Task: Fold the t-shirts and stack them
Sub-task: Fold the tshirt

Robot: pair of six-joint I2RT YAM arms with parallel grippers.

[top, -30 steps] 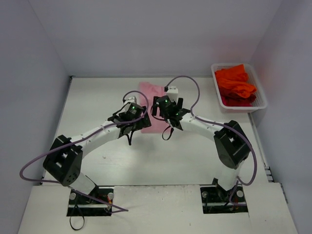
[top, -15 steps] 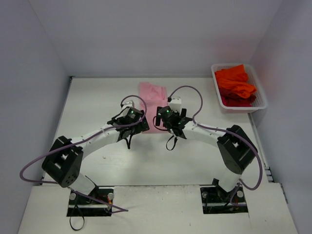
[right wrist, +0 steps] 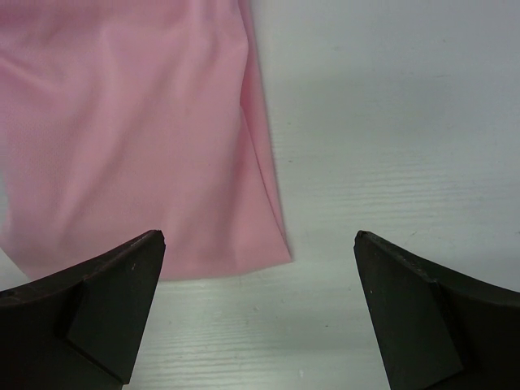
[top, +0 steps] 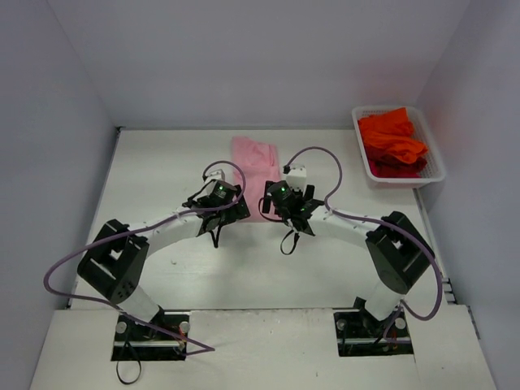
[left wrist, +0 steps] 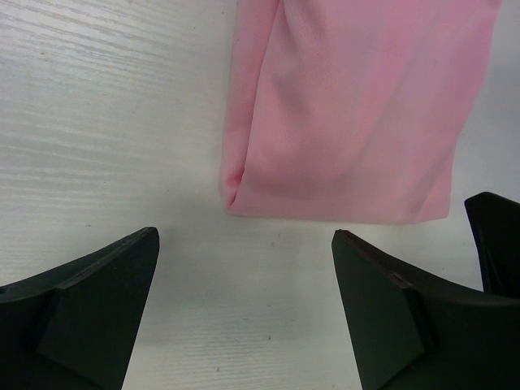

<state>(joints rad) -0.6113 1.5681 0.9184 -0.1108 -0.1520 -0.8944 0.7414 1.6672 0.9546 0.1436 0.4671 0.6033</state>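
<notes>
beyond the left hand (left wrist: 244, 305) and right hand (right wrist: 258, 313) lies the pink t-shirt (top: 254, 162).

No readable text, labels, brands, numbers or signs anywhere: none on the pink t-shirt (left wrist: 349, 114), white basket (top: 435, 154) or worktop (top: 162, 162).

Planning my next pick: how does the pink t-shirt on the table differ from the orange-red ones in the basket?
The pink t-shirt lies flat on the table, folded into a narrow strip; the orange-red t-shirts are bunched in a heap. The pink t-shirt sits mid-table; the orange-red t-shirts are inside the white basket at the far right corner. One is pale pink, the others bright orange-red. Both are soft cloth.
</notes>
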